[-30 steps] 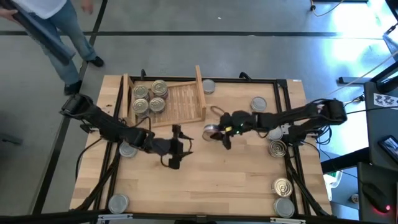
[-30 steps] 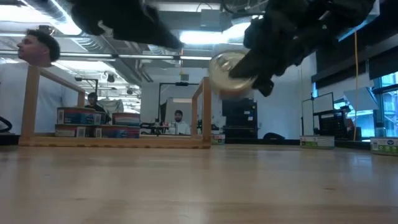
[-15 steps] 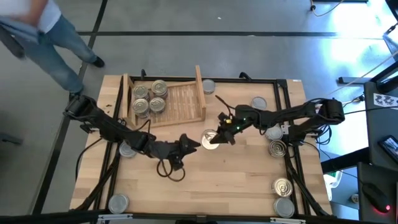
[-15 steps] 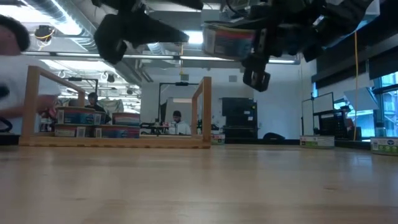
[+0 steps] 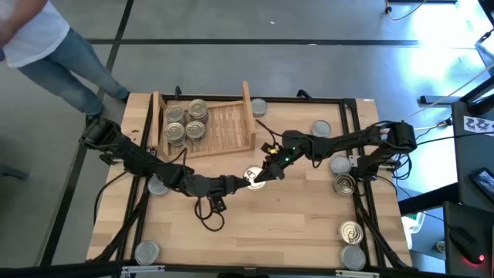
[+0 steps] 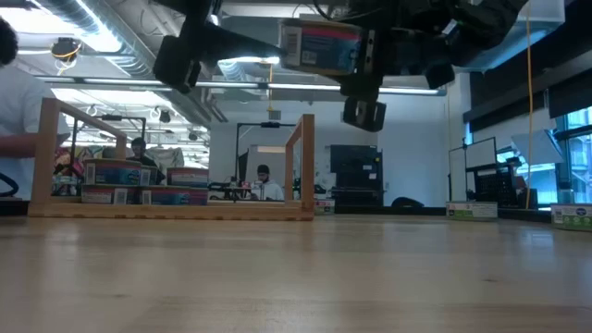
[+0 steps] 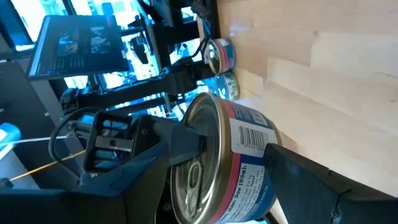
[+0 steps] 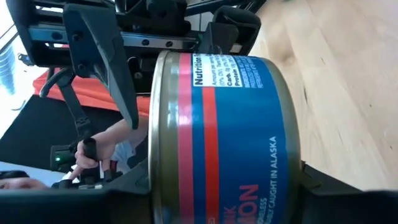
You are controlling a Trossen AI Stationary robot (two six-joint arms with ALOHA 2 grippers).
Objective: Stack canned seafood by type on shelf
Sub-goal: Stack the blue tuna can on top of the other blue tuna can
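Observation:
One can of seafood point(image 5: 252, 177), with a blue-and-red label and a golden pull-tab top, hangs upright high above the table's middle point(image 6: 319, 46). My right gripper point(image 5: 264, 171) is shut on it, coming from the right. My left gripper point(image 5: 241, 182) comes from the left and is open. Its fingers stand one above and one below the same can point(image 7: 242, 155). The shelf point(image 5: 224, 127) stands at the far left. Several cans point(image 5: 185, 120) are stacked at its left end, in two layers in the low view point(image 6: 120, 171). My right gripper pinches the can by its two flat ends, one finger on the pull-tab top point(image 7: 186, 140) and the other finger point(image 8: 348, 199) at the bottom rim point(image 8: 295, 174). It comes nearly level from the table's right. The can is upright and clear of the table. My left gripper's lower finger point(image 7: 311, 183) lies close beside the can's bottom edge; whether it touches I cannot tell.
Loose cans lie on the table: just right of the shelf point(image 5: 258, 106), along the right side point(image 5: 320, 127) point(image 5: 343, 184) point(image 5: 351, 230), at the near left corner point(image 5: 147, 251) and under the left arm point(image 5: 158, 185). A person point(image 5: 46, 46) stands beyond the far left corner.
My right gripper has carried the can toward the table's left and near edge, rolling so that the can turned from on edge to upright. My left gripper has rolled and moved toward the table's right, up to the can. Its fingers now stand around the can.

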